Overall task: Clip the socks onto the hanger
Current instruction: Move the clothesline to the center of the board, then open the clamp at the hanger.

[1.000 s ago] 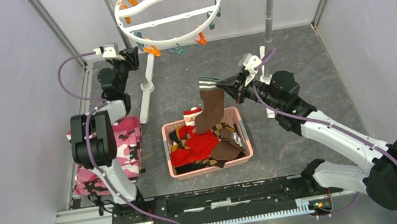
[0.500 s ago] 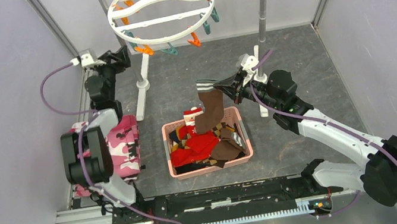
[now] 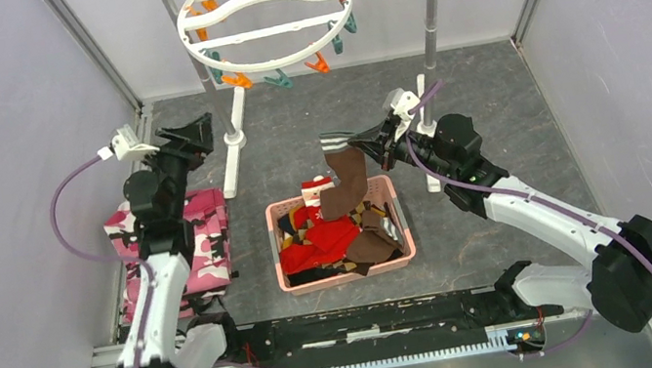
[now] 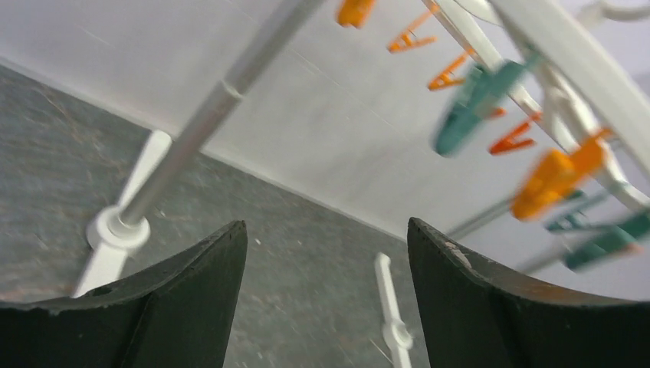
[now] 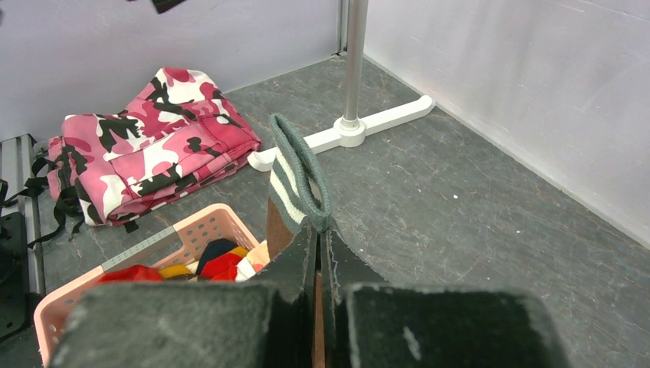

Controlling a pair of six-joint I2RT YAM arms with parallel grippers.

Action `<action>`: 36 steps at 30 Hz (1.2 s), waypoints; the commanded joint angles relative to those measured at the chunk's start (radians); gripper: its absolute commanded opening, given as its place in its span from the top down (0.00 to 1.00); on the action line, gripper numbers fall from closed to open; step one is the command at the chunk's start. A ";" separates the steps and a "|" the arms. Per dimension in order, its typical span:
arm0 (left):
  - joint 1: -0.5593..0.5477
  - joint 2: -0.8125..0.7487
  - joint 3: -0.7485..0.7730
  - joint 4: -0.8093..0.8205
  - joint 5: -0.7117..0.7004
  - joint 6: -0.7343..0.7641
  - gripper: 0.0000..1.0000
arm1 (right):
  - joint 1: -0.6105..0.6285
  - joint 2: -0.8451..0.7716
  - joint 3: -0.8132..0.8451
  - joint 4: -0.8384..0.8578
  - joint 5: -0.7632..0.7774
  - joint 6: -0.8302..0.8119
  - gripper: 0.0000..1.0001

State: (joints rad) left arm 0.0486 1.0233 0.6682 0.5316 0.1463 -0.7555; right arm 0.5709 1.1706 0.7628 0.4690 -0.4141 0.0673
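Note:
A dark brown sock (image 3: 348, 185) with a grey-and-white striped cuff hangs from my right gripper (image 3: 375, 141), its toe end trailing into the pink basket (image 3: 347, 277). In the right wrist view the jaws (image 5: 318, 230) are shut on the cuff (image 5: 299, 180). Another brown piece (image 3: 374, 248) lies in the basket. The round white hanger (image 3: 268, 31) hangs from the rack at the back, with orange and teal clips (image 3: 282, 79) along its rim. My left gripper (image 3: 198, 131) is open and empty, below and left of the hanger. Its wrist view (image 4: 326, 230) looks up at the ring (image 4: 567, 54) and clips (image 4: 559, 175).
The white-and-metal rack has poles (image 3: 429, 14) and floor feet (image 3: 235, 164) on both sides of the hanger. A pink camouflage bag (image 3: 180, 252) lies at the left. The basket also holds a red sock and patterned socks (image 3: 317, 245). Walls close in left, right and back.
My left arm has swung to the front and left, away from the rack pole and hanger. The hanger has shifted slightly left. My right gripper has stayed in place with the sock.

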 commanded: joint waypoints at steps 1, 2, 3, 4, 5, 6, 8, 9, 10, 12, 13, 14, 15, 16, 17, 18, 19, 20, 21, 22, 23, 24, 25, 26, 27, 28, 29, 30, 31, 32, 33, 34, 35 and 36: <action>-0.073 -0.184 0.087 -0.356 0.039 -0.058 0.19 | -0.004 0.000 0.023 0.068 0.005 0.009 1.00; -0.097 -0.215 0.108 -0.410 0.038 -0.058 0.19 | -0.005 -0.001 0.023 0.066 0.008 0.006 1.00; -0.122 -0.237 0.133 -0.470 0.032 -0.062 0.20 | -0.005 0.002 0.023 0.064 0.013 0.004 1.00; -0.151 -0.253 0.159 -0.514 0.027 -0.064 0.20 | -0.005 0.002 0.024 0.063 0.015 0.003 1.00; -0.188 -0.263 0.188 -0.578 0.016 -0.062 0.21 | -0.005 0.003 0.024 0.061 0.015 0.003 1.00; -0.227 -0.268 0.220 -0.630 -0.006 -0.058 0.21 | -0.006 0.003 0.024 0.060 0.016 0.004 1.00; -0.326 -0.273 0.284 -0.732 -0.068 -0.034 0.23 | -0.006 0.002 0.024 0.059 0.014 0.006 1.00; -0.378 -0.270 0.317 -0.775 -0.116 -0.020 0.23 | -0.005 0.000 0.024 0.057 0.014 0.007 1.00; -0.429 -0.266 0.347 -0.805 -0.154 -0.009 0.23 | -0.006 -0.002 0.023 0.056 0.014 0.007 1.00; -0.507 -0.242 0.402 -0.853 -0.215 0.005 0.24 | -0.005 -0.003 0.021 0.056 0.015 0.007 1.00; -0.541 -0.225 0.422 -0.863 -0.234 0.010 0.25 | -0.006 -0.003 0.021 0.055 0.014 0.007 1.00; -0.573 -0.206 0.436 -0.869 -0.260 0.018 0.25 | -0.005 -0.004 0.021 0.054 0.014 0.009 1.00; -0.611 -0.182 0.449 -0.872 -0.295 0.029 0.25 | -0.005 -0.005 0.021 0.054 0.015 0.009 1.00; -0.668 -0.156 0.467 -0.872 -0.344 0.046 0.25 | -0.005 -0.005 0.023 0.053 0.014 0.009 1.00; -0.710 -0.130 0.484 -0.873 -0.400 0.067 0.25 | -0.006 -0.005 0.024 0.050 0.012 0.009 1.00; -0.742 -0.103 0.497 -0.871 -0.463 0.093 0.25 | -0.005 -0.007 0.027 0.047 0.012 0.009 1.00; -0.796 -0.076 0.526 -0.870 -0.533 0.133 0.24 | -0.004 -0.008 0.026 0.043 0.012 0.005 1.00; -0.822 -0.048 0.539 -0.862 -0.594 0.154 0.24 | -0.005 -0.009 0.026 0.040 0.014 0.002 1.00; -0.854 -0.024 0.563 -0.848 -0.648 0.188 0.23 | -0.005 -0.009 0.026 0.036 0.015 0.001 1.00; -0.862 -0.001 0.579 -0.834 -0.687 0.225 0.23 | -0.005 -0.009 0.027 0.034 0.015 -0.001 1.00; -0.864 0.022 0.596 -0.822 -0.700 0.244 0.22 | -0.005 -0.009 0.027 0.034 0.013 0.000 1.00; -0.864 0.051 0.616 -0.814 -0.709 0.266 0.22 | -0.005 -0.009 0.028 0.034 0.011 0.000 1.00; -0.864 0.072 0.635 -0.810 -0.722 0.286 0.21 | -0.005 -0.009 0.029 0.033 0.009 0.001 1.00; -0.864 0.091 0.653 -0.805 -0.735 0.305 0.21 | -0.005 -0.010 0.029 0.033 0.009 0.002 1.00; -0.863 0.104 0.669 -0.804 -0.749 0.323 0.20 | -0.006 -0.012 0.028 0.033 0.008 0.002 1.00; -0.864 0.114 0.677 -0.793 -0.762 0.341 0.20 | -0.005 -0.012 0.027 0.032 0.008 0.002 1.00; -0.863 0.119 0.678 -0.778 -0.779 0.362 0.20 | -0.005 -0.012 0.027 0.031 0.008 0.001 1.00; -0.863 0.122 0.679 -0.766 -0.796 0.377 0.20 | -0.005 -0.013 0.027 0.031 0.009 0.000 1.00; -0.863 0.125 0.677 -0.750 -0.810 0.391 0.20 | -0.005 -0.011 0.028 0.033 0.008 0.002 1.00; -0.863 0.127 0.674 -0.731 -0.823 0.404 0.20 | -0.005 -0.010 0.029 0.034 0.005 0.003 1.00; -0.863 0.130 0.673 -0.717 -0.831 0.415 0.20 | -0.005 -0.007 0.030 0.034 0.003 0.005 1.00; -0.862 0.137 0.676 -0.705 -0.835 0.426 0.20 | -0.006 -0.004 0.032 0.036 0.000 0.006 1.00; -0.862 0.143 0.682 -0.698 -0.839 0.432 0.20 | -0.005 -0.002 0.033 0.036 -0.002 0.009 1.00; -0.861 0.150 0.688 -0.689 -0.840 0.436 0.20 | -0.005 -0.001 0.032 0.036 -0.003 0.010 1.00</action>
State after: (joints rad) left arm -0.8139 1.1587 1.3048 -0.2497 -0.6140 -0.4145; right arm 0.5682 1.1728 0.7628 0.4759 -0.4080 0.0666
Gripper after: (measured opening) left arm 0.798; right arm 0.011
